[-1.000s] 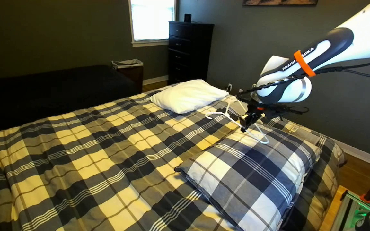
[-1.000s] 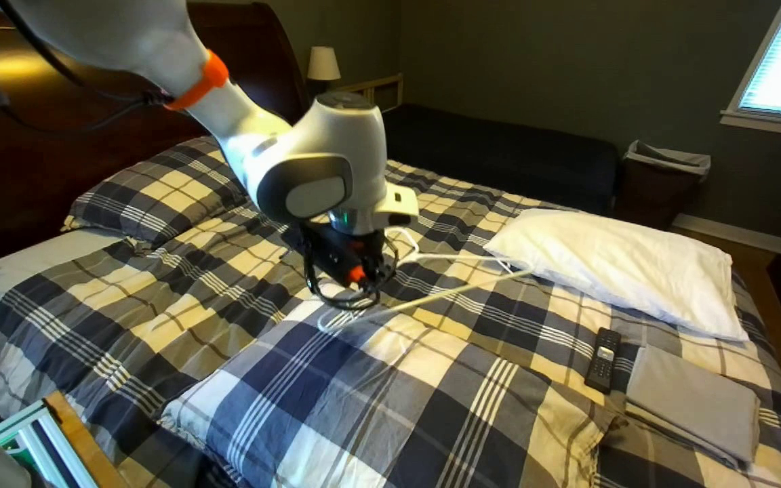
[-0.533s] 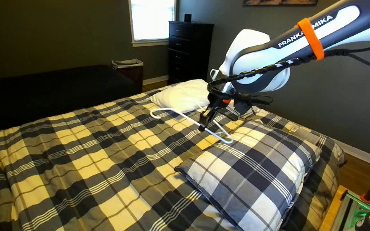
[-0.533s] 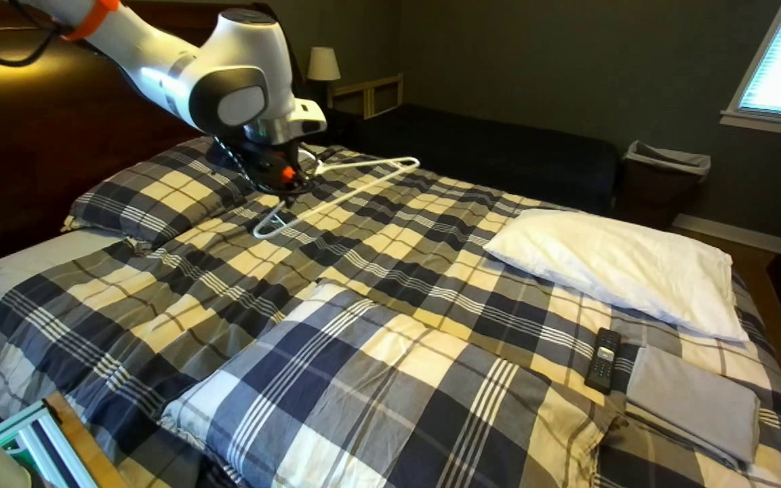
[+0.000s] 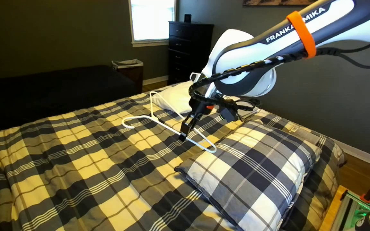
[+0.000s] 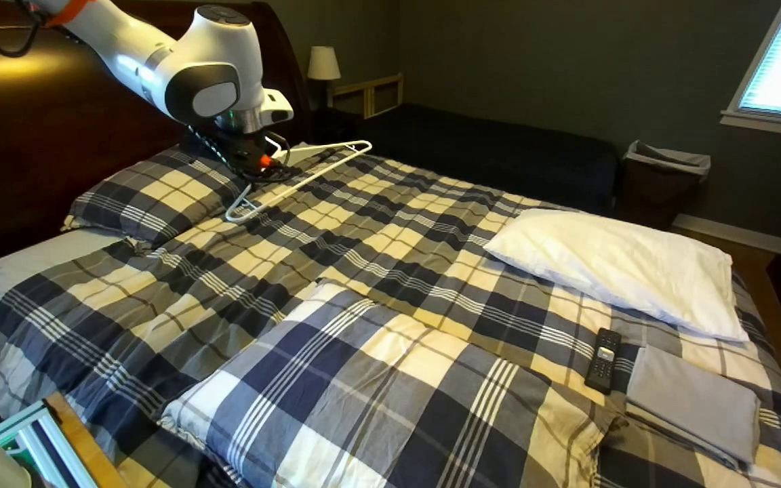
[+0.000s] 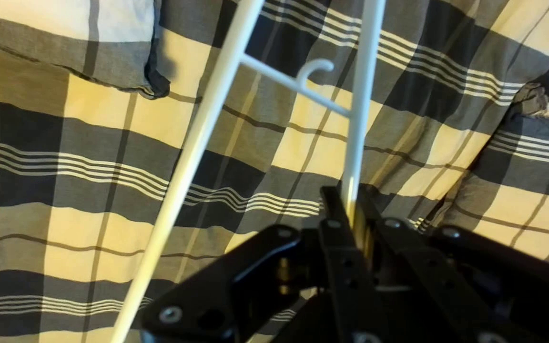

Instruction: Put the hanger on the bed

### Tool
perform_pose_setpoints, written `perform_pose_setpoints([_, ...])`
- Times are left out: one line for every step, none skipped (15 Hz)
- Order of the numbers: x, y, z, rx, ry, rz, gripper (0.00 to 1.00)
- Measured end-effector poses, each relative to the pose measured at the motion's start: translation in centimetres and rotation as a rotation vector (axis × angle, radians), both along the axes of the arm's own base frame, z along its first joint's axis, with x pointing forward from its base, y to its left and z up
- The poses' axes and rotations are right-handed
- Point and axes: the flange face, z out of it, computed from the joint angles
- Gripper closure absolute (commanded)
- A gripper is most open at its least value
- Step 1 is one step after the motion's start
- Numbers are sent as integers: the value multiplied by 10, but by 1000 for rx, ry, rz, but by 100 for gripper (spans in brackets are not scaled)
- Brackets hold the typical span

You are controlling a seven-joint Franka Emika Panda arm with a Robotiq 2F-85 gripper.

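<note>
The thin white hanger (image 5: 168,128) is held over the bed (image 5: 88,163), hook pointing away from the gripper. It also shows in an exterior view (image 6: 302,183) and in the wrist view (image 7: 197,138). My gripper (image 5: 184,136) is shut on one bar of the hanger. In the wrist view the gripper (image 7: 350,195) has a black finger on each side of that bar. The plaid comforter lies below with a gap visible; I cannot tell how high the lowest end is. In an exterior view the fingertips are mostly hidden behind cables.
A plaid pillow (image 5: 246,170) lies near the hanger's lower end. A white pillow (image 6: 607,264), a black remote (image 6: 603,359) and a folded grey cloth (image 6: 692,400) lie on the bed. Another plaid pillow (image 6: 160,193) rests by the wooden headboard (image 6: 282,68). A dark couch (image 6: 499,156) stands beyond.
The gripper has carried the hanger off from above the front plaid pillow, out over the comforter and towards the headboard side. The move over the last half second is smaller. The grip is unchanged.
</note>
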Motion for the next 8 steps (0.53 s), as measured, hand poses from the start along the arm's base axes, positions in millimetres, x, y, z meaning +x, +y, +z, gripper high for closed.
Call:
perform_pose_setpoints([0, 1, 0, -10, -4, 8, 98])
perform_pose_setpoints([0, 7, -2, -16, 3, 39, 98])
perform_pose_setpoints([1, 20, -9, -15, 23, 84, 98])
perform_pose_setpoints([2, 37, -21, -9, 40, 129, 98])
perform_pose_setpoints([5, 55, -37, -7, 59, 179, 98])
perform_pose_setpoints([6, 73, -56, -4, 83, 225, 98])
perform_pose_setpoints([8, 87, -76, -7, 110, 269, 98])
perform_pose_setpoints([9, 100, -98, -17, 142, 311, 98])
